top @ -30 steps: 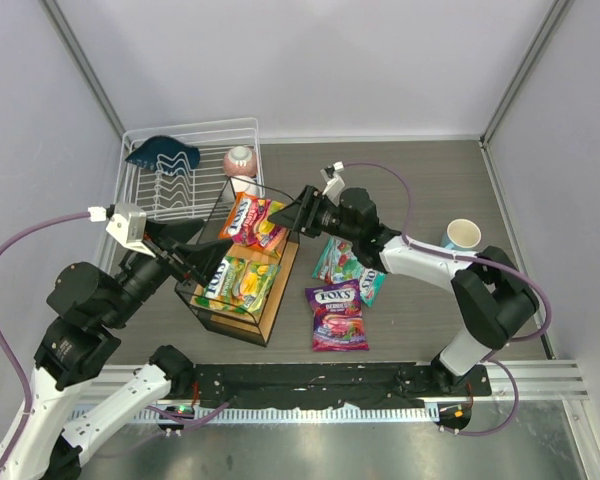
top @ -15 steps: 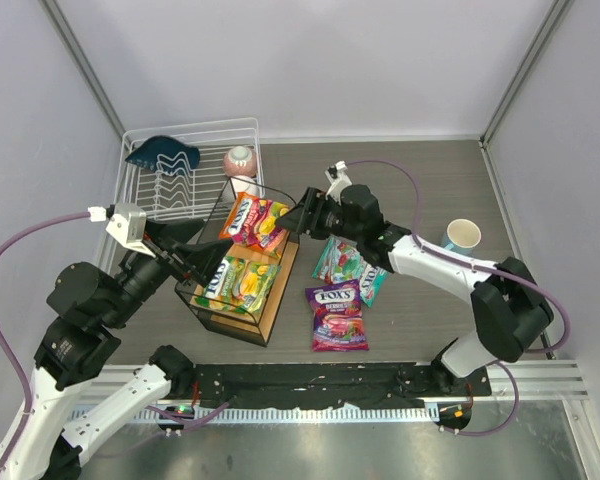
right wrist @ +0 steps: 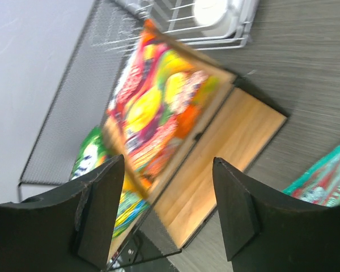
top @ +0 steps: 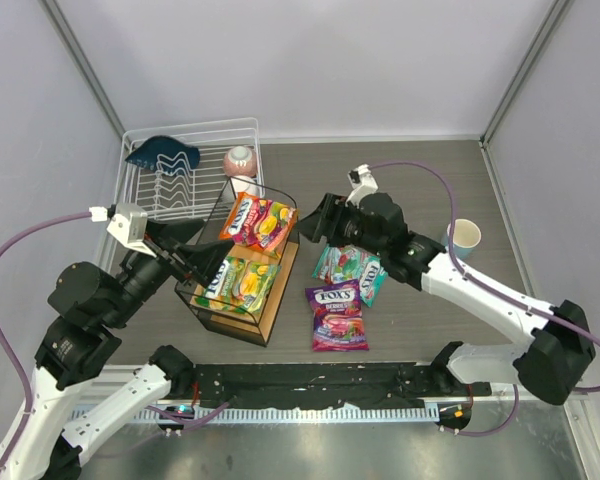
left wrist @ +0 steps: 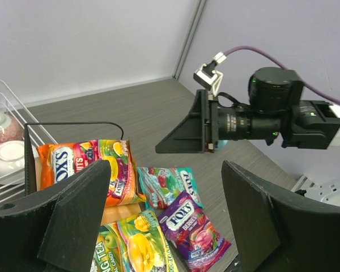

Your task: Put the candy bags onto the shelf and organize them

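Well, taking the top view as a clock face, with the arm bases at 6:

- A white wire dish rack point(top: 185, 185) sits at 10 o'clock on the dark grey wood-grain table point(top: 420, 180). It holds a dark blue object point(top: 162, 154) at its far left and a pinkish round bowl point(top: 240, 160) at its right edge.
- The left gripper point(top: 205, 265) hangs at 9 o'clock above the left side of the shelf. Its two black fingers point(left wrist: 79, 204) are spread wide and nothing is between them.
- The small two-tier shelf point(top: 278, 292), with a thin black wire frame and light wooden boards, stands just left of centre.
- A glossy orange-red candy bag point(top: 257, 221) stands propped up on the shelf's board toward 12 o'clock. A yellow-green candy bag point(top: 236, 283) lies on the part toward 7 o'clock. This seems to be the lower board, though the levels are hard to judge from above.
- The right gripper point(top: 313, 215) hovers near the centre, just right of the orange-red candy bag and clear of it. Its wrist view shows the jaws parted and empty.
- A teal candy bag point(top: 348, 264) lies on the table just right of the shelf. A purple candy bag point(top: 337, 317) lies at its 6 o'clock, with its top edge overlapping the teal one.
- A pale blue cup point(top: 465, 236) stands upright at 3 o'clock, well apart from the bags.
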